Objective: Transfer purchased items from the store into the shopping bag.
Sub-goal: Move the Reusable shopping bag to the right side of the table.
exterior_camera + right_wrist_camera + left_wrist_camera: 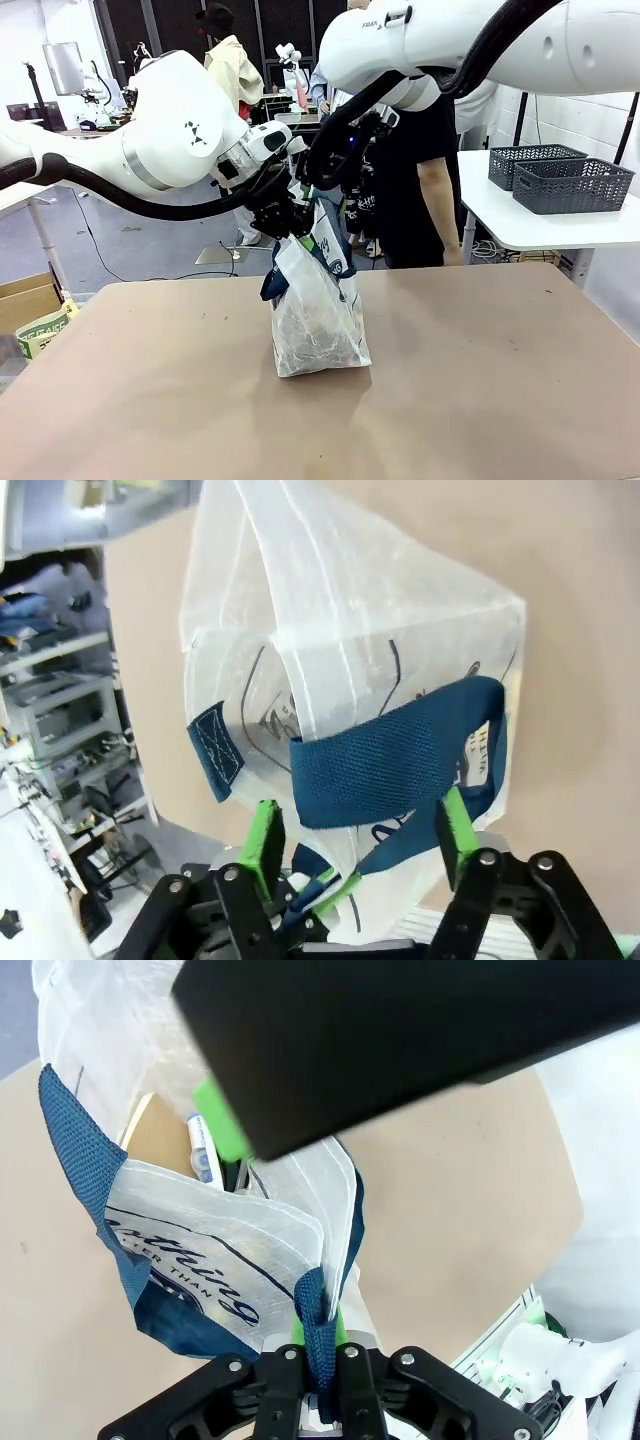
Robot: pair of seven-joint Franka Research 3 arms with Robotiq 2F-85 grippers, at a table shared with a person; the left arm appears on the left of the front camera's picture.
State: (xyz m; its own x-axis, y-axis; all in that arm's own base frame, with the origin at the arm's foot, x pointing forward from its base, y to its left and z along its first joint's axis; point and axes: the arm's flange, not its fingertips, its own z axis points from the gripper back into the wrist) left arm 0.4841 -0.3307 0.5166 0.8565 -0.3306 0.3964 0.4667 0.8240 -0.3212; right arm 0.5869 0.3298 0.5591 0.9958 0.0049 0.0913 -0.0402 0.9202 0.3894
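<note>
The translucent shopping bag (pixel 318 325) stands on the brown table (pixel 480 390), its mouth lifted. My left gripper (pixel 283 222) is shut on one navy strap handle (pixel 318 1335) at the bag's rim. In the left wrist view the bag (pixel 215 1245) gapes open, and a flat brown cardboard box (pixel 158 1145) and a small white and blue packet (pixel 203 1152) lie inside. My right gripper (pixel 322 172) hovers just above the mouth. In the right wrist view its green pads (pixel 262 840) stand apart around the other navy strap (pixel 400 755), with nothing pinched.
A person in black (pixel 420 170) stands at the far side of the table. Two dark grey mesh baskets (pixel 560 180) sit on a white side table at the right. A cardboard carton (pixel 30 305) stands off the table's left edge.
</note>
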